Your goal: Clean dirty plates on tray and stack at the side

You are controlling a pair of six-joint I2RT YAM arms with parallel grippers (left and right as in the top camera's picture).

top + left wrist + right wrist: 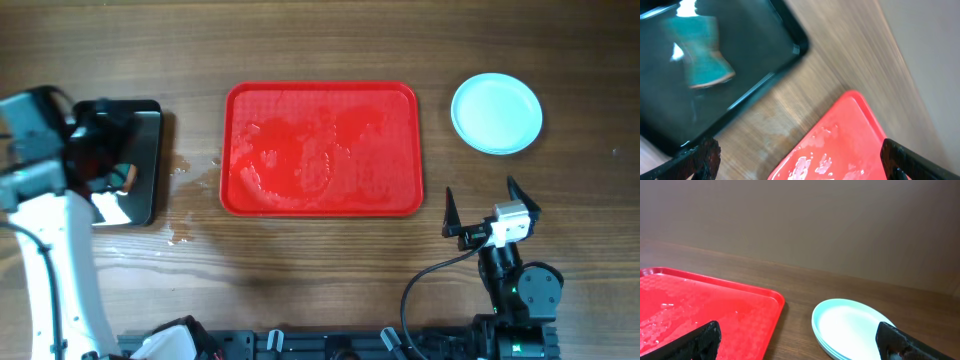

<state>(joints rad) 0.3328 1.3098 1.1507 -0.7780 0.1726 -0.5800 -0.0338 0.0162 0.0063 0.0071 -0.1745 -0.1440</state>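
Plates stacked beside a wet, bare tray

The plates (497, 113) sit nested in one pile on the counter (320, 280), just off the tray's (395, 120) far right corner; the tray holds only a film of water. Both end effectors are spread wide and hold nothing: the right (480, 188) hovers near the pile, the left (799, 159) hangs over the black tray (150, 160). The plates look stiff, light and glossy, probably slick if damp. Lying flat, they offer only the raised rim to pinch, best at the near edge.
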